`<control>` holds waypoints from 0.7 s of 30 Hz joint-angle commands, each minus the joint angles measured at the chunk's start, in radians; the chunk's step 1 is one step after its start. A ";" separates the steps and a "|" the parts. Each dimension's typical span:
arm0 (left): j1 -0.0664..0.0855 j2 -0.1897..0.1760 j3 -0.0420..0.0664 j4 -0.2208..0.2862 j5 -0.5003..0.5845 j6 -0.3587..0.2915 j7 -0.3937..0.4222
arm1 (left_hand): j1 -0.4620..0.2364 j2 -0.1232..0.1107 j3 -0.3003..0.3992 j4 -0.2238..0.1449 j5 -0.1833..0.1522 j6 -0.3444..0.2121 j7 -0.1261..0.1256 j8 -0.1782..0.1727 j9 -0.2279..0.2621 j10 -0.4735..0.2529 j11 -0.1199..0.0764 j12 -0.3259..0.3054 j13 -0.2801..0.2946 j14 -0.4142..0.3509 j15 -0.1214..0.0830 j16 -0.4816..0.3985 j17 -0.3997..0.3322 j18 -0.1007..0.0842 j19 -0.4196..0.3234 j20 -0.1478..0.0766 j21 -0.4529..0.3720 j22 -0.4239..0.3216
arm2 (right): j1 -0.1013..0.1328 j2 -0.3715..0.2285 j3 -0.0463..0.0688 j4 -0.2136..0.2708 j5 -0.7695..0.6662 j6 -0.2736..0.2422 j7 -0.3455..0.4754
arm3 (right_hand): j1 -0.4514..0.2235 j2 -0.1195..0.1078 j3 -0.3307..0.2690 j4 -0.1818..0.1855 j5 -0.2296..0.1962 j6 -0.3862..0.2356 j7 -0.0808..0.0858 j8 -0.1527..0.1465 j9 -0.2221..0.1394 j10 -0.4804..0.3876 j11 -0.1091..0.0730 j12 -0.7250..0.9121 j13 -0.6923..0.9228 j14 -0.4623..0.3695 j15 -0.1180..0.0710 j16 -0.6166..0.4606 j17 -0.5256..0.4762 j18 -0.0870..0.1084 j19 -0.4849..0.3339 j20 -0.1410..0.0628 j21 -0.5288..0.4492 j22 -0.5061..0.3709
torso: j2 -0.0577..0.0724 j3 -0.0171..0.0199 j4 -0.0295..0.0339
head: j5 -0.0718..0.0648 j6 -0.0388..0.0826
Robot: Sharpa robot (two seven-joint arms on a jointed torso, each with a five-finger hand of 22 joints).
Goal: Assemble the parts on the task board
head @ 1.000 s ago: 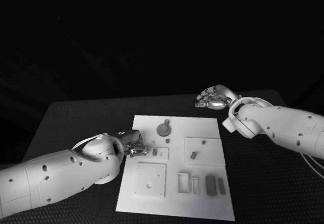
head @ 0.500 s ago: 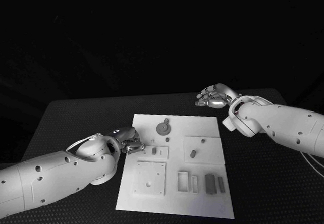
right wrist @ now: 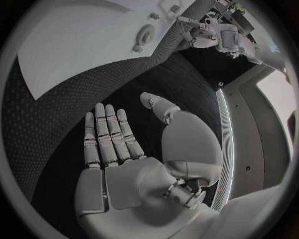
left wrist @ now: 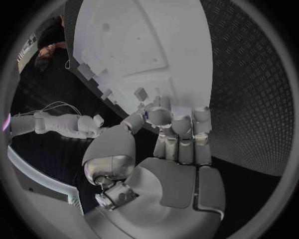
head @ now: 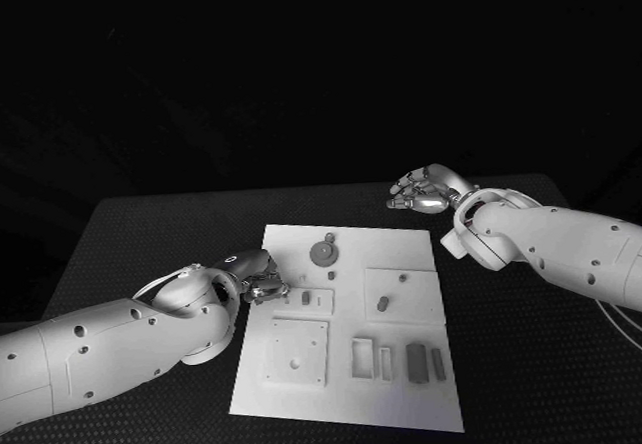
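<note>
The white task board (head: 409, 247) lies in the middle of the table. Grey parts sit on it: a round gear (head: 323, 252) near the far edge, a small piece (head: 306, 299) by the left edge, another (head: 383, 304) in the middle, and narrow bars (head: 416, 360) near the front. My left hand (head: 256, 282) hovers at the board's left edge beside the small piece, fingers (left wrist: 181, 129) curled in with the thumb tip against them; I make out nothing between them. My right hand (head: 424, 192) hangs off the board's far right corner, fingers (right wrist: 106, 134) stretched out and holding nothing.
Black textured table (head: 149, 241) surrounds the board on all sides. The right wrist view shows the board (right wrist: 81, 45) with the gear (right wrist: 144, 36) and my left hand (right wrist: 202, 35) beyond it. A cable (head: 630, 336) trails by my right arm.
My left hand has hardly moved and is still at the board's left edge beside the small piece. The right hand has stayed put.
</note>
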 commanded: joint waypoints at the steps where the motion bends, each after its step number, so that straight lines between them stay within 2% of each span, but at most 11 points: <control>1: -0.003 0.006 0.000 -0.001 0.006 -0.006 0.013 | 0.013 -0.001 0.020 0.027 -0.016 0.091 -0.092 0.006 0.000 -0.030 -0.033 0.002 -0.003 0.031 -0.042 -0.005 -0.002 0.012 0.006 -0.123 0.000 0.011 | -0.001 0.001 0.000 0.000 -0.004 0.012 0.008 | -0.009 0.002 -0.006 -0.002 0.004 -0.007 0.030 0.003 -0.001 0.006 0.002 -0.007 0.000 -0.003 0.007 -0.006 -0.001 -0.016 -0.005 -0.003 -0.006 0.001 | 0.000 0.0002 0.0004 | -0.001 -0.002; 11: -0.013 0.017 0.000 -0.011 -0.017 -0.004 0.015 | 0.017 -0.003 0.022 0.028 -0.027 0.090 -0.092 0.008 0.000 -0.029 -0.033 0.002 -0.005 0.031 -0.043 -0.005 -0.003 0.012 0.007 -0.123 0.000 0.012 | -0.001 0.001 0.000 0.000 -0.004 0.014 0.007 | -0.010 0.002 -0.007 -0.002 0.006 -0.007 0.030 0.004 -0.002 0.006 0.002 -0.008 0.000 -0.003 0.007 -0.005 -0.001 -0.016 -0.005 -0.003 -0.007 0.002 | 0.000 -0.0001 -0.0007 | 0.000 -0.002; 21: -0.015 0.020 0.000 -0.016 -0.027 0.018 0.013 | 0.019 -0.004 0.022 0.028 -0.028 0.090 -0.092 0.008 0.001 -0.029 -0.033 0.002 -0.006 0.032 -0.043 -0.005 -0.003 0.012 0.007 -0.124 0.000 0.012 | -0.001 0.001 0.000 0.000 -0.004 0.014 0.007 | -0.011 0.002 -0.007 -0.001 0.008 -0.007 0.031 0.004 -0.002 0.007 0.002 -0.009 0.000 -0.003 0.007 -0.005 -0.002 -0.016 -0.005 -0.003 -0.008 0.003 | 0.000 -0.0007 0.0003 | -0.001 -0.004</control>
